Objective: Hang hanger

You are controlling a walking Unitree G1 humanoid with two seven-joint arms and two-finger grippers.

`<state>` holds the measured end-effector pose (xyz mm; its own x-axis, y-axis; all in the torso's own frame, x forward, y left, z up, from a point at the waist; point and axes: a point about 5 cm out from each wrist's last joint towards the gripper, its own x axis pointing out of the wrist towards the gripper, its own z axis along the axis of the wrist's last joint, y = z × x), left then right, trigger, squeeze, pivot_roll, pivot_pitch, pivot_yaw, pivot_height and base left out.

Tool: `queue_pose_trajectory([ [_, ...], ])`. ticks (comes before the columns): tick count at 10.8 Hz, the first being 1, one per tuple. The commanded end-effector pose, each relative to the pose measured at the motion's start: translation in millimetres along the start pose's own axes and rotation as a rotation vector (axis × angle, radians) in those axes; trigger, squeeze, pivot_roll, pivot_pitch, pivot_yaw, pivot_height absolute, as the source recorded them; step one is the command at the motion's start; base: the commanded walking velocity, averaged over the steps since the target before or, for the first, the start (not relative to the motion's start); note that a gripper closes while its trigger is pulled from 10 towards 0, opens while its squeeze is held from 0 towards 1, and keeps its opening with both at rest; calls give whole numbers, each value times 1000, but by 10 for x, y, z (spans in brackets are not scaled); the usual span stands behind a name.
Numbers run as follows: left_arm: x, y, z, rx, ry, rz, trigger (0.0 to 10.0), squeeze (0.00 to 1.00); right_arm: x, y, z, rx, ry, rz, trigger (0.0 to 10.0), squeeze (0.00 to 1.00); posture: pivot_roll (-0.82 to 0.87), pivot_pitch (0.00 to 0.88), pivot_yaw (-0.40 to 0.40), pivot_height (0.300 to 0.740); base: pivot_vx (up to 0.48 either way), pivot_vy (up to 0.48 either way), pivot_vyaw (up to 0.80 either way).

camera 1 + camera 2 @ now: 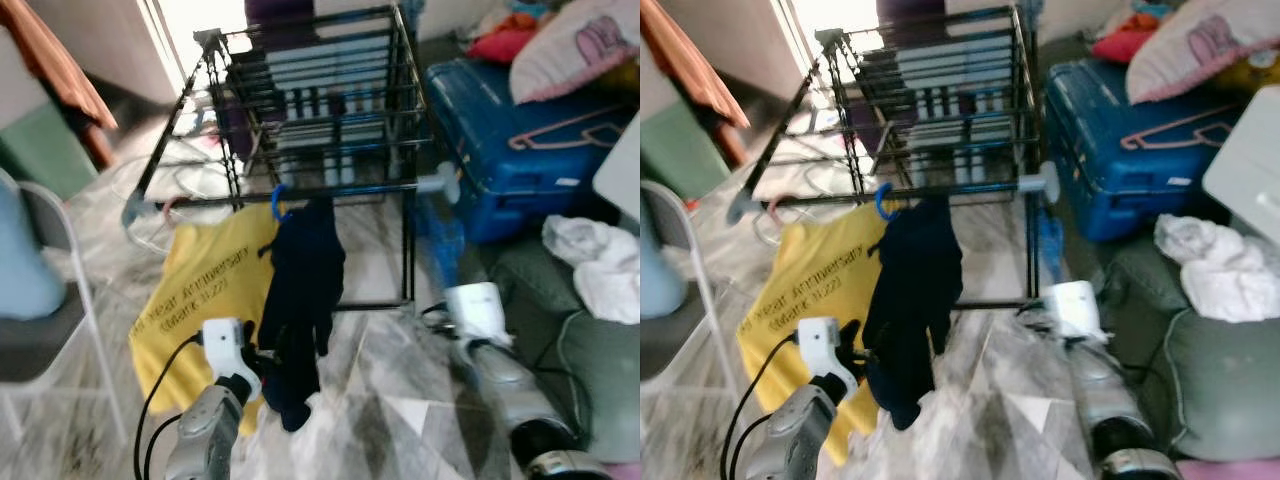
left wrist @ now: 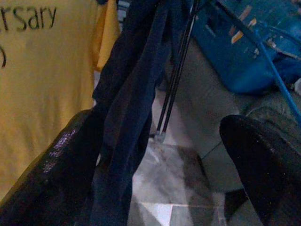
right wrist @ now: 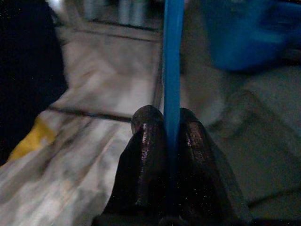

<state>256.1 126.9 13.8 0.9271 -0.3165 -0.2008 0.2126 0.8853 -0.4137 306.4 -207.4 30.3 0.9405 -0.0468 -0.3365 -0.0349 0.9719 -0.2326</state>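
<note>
Near the drying rack [image 1: 300, 110], right end effector [image 3: 171, 123] pinches the blue hanger [image 3: 172, 56]; left end effector [image 2: 160, 155], spread, should steady the navy garment [image 1: 300, 300].

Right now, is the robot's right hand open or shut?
Shut: in the right wrist view, the right hand has both black fingers pinching a blue hanger bar.

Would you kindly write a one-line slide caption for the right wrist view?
Right gripper shut on a blue hanger bar, above marble floor beside the blue suitcase.
</note>
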Motion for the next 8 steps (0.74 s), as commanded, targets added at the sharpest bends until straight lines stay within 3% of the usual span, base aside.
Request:
queue_pose_trajectory([
  [1,-30,75,19,10,5,26,10000,0,16,184,69,16,-29,43,10000,0,-113,0,129,740,0,0,0],
  [5,-82,117,-9,16,36,36,10000,0,-206,304,-137,-4,-43,83,10000,0,-114,0,150,740,0,0,0],
  [8,-81,131,11,28,46,26,10000,0,-188,208,182,5,-187,20,10000,0,-112,0,164,740,0,0,0],
])
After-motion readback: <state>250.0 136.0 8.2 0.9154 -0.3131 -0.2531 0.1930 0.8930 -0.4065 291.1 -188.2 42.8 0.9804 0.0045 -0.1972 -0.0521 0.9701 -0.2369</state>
